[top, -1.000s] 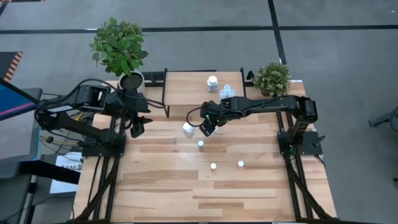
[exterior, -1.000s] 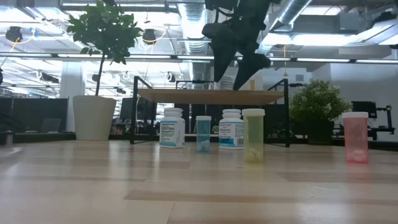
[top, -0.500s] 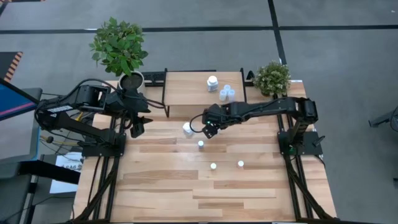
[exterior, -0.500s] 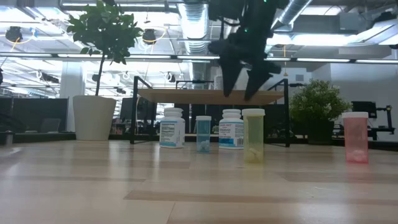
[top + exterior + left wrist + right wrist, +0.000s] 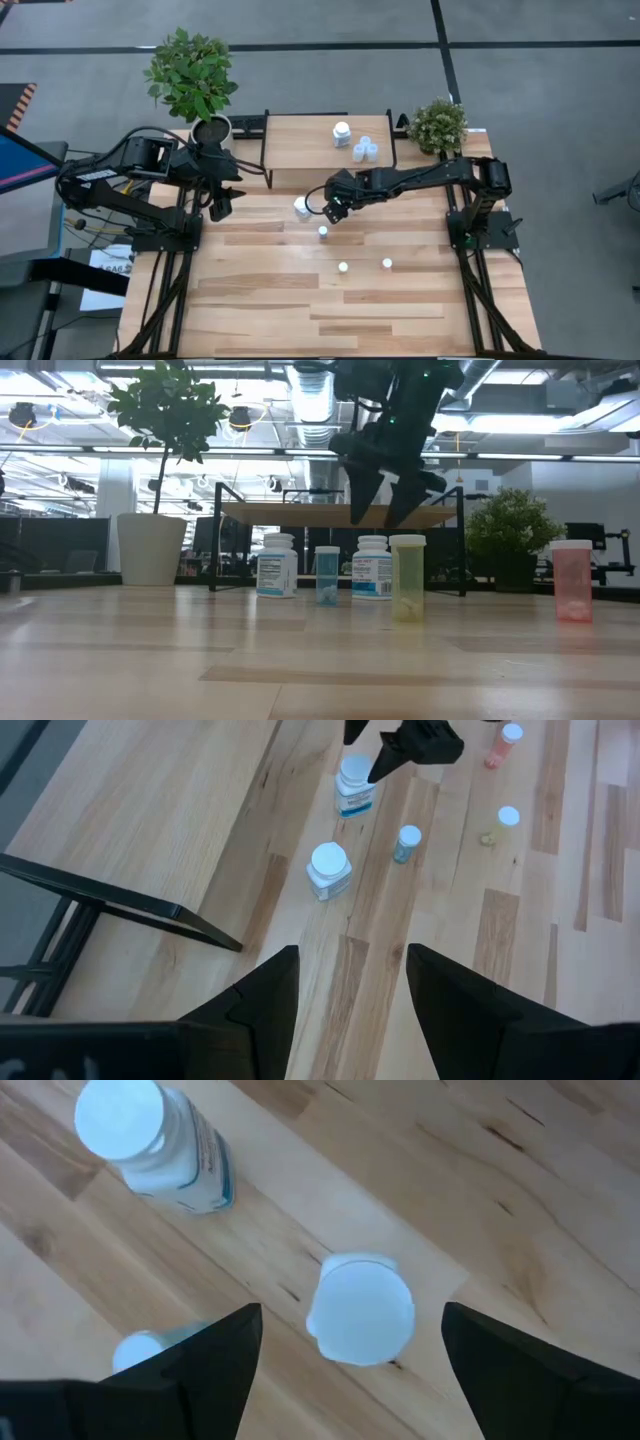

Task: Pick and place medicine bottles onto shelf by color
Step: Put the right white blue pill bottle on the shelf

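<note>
Wood planks make up the big table (image 5: 270, 300), seen from high up. The shelf (image 5: 300, 140) sits at the back with one white bottle (image 5: 342, 133) and three pale-blue bottles (image 5: 364, 149) on it. The right gripper (image 5: 334, 210) hangs over another white bottle (image 5: 301, 207) on the table, fingers spread wide and holding nothing. The left gripper (image 5: 220, 205) waits near the plant pot (image 5: 211, 128).

From the low view, the right gripper (image 5: 385, 510) hangs just above one of the two white bottles (image 5: 277, 565). A small blue bottle (image 5: 327, 575), a yellow bottle (image 5: 407, 577) and a pink bottle (image 5: 572, 580) stand on the table too.

The left wrist view shows the left gripper (image 5: 348, 1005) partly open and empty.

The right wrist view shows the right gripper (image 5: 350, 1365) open right above a white cap (image 5: 362, 1308).
</note>
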You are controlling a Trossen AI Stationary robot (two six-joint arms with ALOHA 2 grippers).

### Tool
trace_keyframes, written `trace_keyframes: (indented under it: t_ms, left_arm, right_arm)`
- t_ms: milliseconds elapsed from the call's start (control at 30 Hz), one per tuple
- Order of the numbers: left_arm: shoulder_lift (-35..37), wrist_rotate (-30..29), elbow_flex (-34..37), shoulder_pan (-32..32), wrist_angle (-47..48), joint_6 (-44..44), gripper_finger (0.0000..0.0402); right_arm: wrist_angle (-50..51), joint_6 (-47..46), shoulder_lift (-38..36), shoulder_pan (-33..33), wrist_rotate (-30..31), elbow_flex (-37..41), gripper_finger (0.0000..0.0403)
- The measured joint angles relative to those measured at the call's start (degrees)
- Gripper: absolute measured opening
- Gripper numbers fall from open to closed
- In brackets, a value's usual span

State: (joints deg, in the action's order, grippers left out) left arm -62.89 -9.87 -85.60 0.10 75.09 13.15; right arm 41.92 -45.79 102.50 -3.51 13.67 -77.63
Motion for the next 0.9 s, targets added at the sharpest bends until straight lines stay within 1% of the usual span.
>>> trace_keyframes:
  t_ms: [200, 367, 500, 667, 900]
  left_arm:
    - [0.00, 0.01, 0.00, 0.00, -0.01, -0.02, 0.0174]
    - [0.00, 0.00, 0.00, 0.00, -0.04, -0.02, 0.0174]
    - [0.00, 0.01, 0.00, -0.02, -0.02, 0.00, 0.0174]
    - [-0.02, 0.02, 0.00, -0.02, -0.01, 0.00, 0.0174]
    - [-0.02, 0.02, 0.00, -0.02, -0.01, -0.44, 0.0174]
  right_arm:
    - [-1.10, 0.34, 0.47, 0.02, 0.04, 0.08, 0.0331]
    - [-2.36, 1.20, 4.59, 0.11, -0.06, 0.03, 0.0331]
    - [-1.95, 0.35, 7.52, 0.20, -1.36, 0.01, 0.0330]
    - [-3.95, 0.18, 7.40, 0.10, -1.77, -0.32, 0.0330]
    - [-1.86, 0.35, 5.21, -0.67, -1.77, -0.39, 0.0315]
